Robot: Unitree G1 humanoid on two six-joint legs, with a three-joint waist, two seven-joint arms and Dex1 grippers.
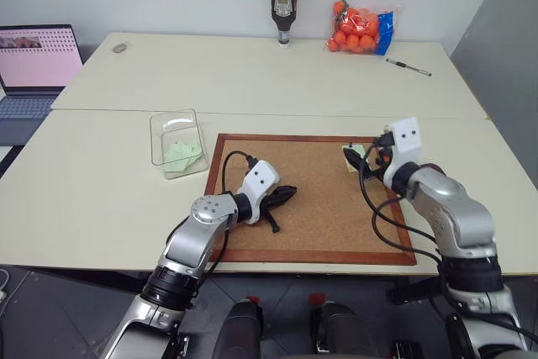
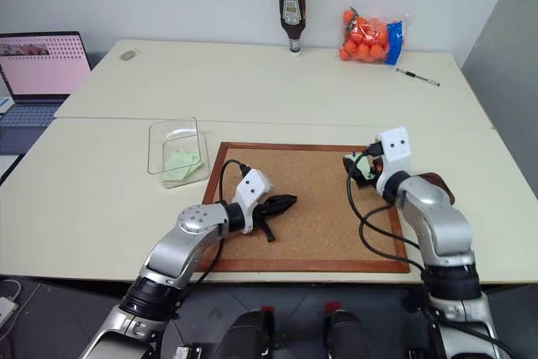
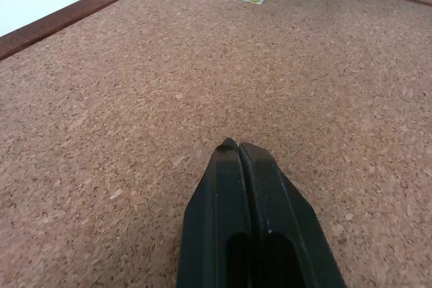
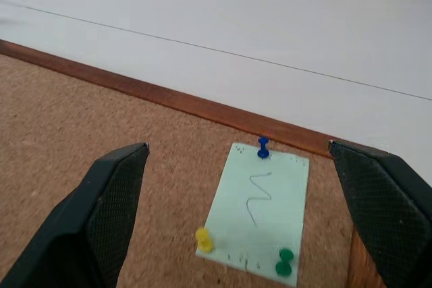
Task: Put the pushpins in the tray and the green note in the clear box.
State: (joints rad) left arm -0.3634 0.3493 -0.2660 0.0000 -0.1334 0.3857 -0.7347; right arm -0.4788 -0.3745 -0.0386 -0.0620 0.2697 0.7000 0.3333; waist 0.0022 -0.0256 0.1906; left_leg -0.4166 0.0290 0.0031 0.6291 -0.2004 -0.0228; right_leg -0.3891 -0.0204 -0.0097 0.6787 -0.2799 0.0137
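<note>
the green note (image 4: pixel 260 212) lies flat on the cork board (image 1: pixel 319 208), pinned near the board's far right corner, its long axis running from the near side toward the far frame; three pushpins hold it: a blue pushpin (image 4: pixel 263 147) at the far edge, a yellow pushpin (image 4: pixel 204 239) and a green pushpin (image 4: pixel 284 262) at the two near corners; the note sits straight ahead of the right gripper (image 4: pixel 250 187), framed between its two fingers, which stand spread wide with nothing in them; that arm is plainly the nearer one, and the next move looks to be a reach onto one pin head, likely a near one; the left gripper (image 3: pixel 239 150) rests low over the middle of the board, fingers pressed together and empty, the note well apart from it toward the far right; another pale green slip already lies in the clear box (image 1: pixel 178 144), which stands on the table (image 1: pixel 101 199) just beside the board's far left corner; the tray (image 2: pixel 437 184) peeks out behind the right arm, just off the board's right edge; farther back stand a sauce bottle (image 1: pixel 284 6), a bag of oranges (image 1: pixel 361 29), a pen (image 1: pixel 409 67) and, at the left, a laptop (image 1: pixel 34 69).
</note>
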